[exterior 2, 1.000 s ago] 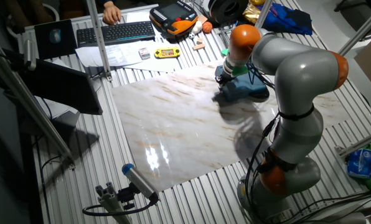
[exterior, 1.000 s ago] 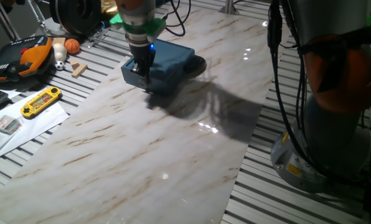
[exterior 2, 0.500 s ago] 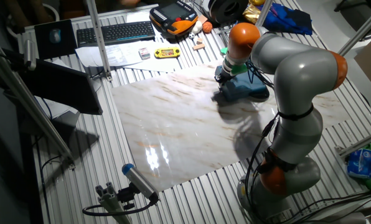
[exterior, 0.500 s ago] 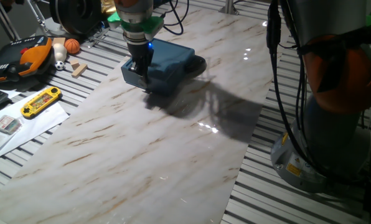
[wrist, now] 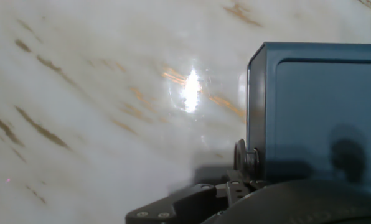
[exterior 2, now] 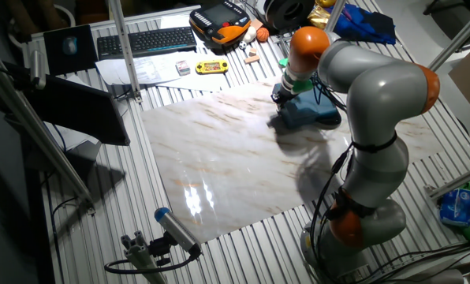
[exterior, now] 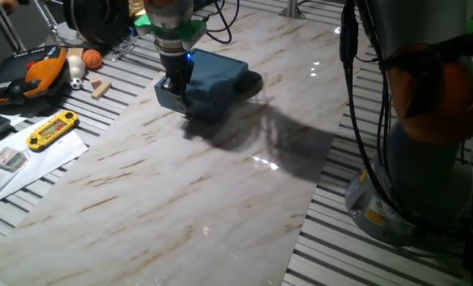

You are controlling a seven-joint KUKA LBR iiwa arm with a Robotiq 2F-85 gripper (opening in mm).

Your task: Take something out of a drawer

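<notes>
Marble table (exterior: 221,199), blue box on it. Stick not visible, presumably inside shut drawer (wrist: 316,112). Knob (wrist: 241,157) on front, just beside tool (exterior: 177,89); jaw state cannot tell. Judgement: centre on knob, close, pull straight out, keep box from sliding.

The small box (exterior: 209,83) is dark blue. It sits on a white marble-patterned board (exterior: 181,191) streaked with tan veins. The handheld game (exterior: 52,130) is yellow.
</notes>
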